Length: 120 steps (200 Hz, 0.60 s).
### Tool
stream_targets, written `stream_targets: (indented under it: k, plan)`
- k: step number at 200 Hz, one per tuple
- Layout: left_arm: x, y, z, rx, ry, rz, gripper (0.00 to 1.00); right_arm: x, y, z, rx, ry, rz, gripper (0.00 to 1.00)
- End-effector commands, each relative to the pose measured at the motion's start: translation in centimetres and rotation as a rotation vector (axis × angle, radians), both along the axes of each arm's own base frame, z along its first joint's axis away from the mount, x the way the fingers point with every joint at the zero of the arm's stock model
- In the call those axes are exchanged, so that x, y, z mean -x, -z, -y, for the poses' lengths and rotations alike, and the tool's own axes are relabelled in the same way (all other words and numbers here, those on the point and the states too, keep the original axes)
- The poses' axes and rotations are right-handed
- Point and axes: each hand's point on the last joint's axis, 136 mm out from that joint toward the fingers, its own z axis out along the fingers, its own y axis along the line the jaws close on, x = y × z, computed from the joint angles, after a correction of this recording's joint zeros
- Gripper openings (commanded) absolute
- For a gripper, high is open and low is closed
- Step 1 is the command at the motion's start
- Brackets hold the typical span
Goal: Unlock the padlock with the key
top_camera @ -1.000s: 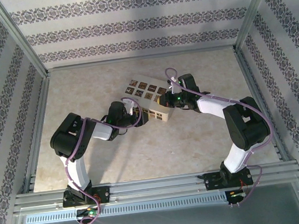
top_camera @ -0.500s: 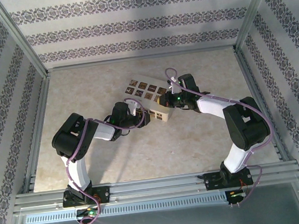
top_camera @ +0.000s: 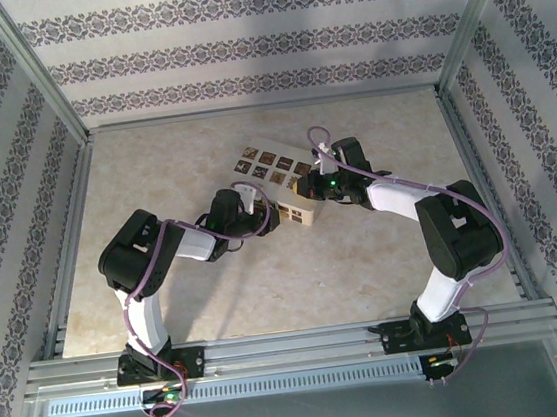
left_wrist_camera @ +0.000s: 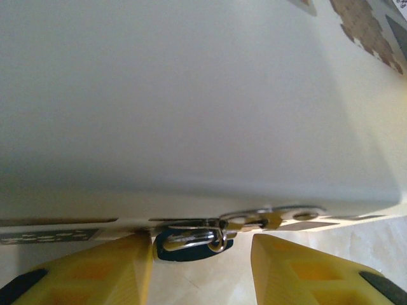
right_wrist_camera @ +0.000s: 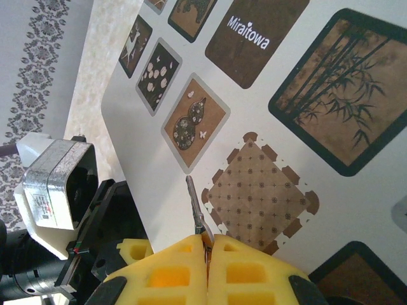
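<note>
You had the right gripper [right_wrist_camera: 208, 244] clenched on the key [right_wrist_camera: 194, 206] over the cream box [right_wrist_camera: 356, 210], left gripper [left_wrist_camera: 202, 267] spread astride the padlock [left_wrist_camera: 191, 240]; inserting and turning were not yet done.

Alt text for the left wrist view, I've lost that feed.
A tiny blue-and-silver padlock sits just under the cream box's lower edge, between the left gripper's two parted yellow fingers. The box's plain side looms close above.

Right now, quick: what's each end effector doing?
Left end effector: open, straddling the padlock, not clamped on it.
Right end effector: closed on the key.
</note>
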Motion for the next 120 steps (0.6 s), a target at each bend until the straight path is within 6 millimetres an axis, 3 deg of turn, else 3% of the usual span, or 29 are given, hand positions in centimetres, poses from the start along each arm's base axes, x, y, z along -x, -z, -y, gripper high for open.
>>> stream_targets:
  k: [1,120]
  plan:
    - [-0.93,-0.2,0.59,0.012,-0.034,0.009,0.44,0.87,1.66,-0.07,0.041,-0.005,-0.046,0.0]
    - [-1.17,-0.67,0.94,0.011,-0.038,0.019,0.28,0.84,0.86,-0.21,0.03,-0.007,-0.034,0.0]
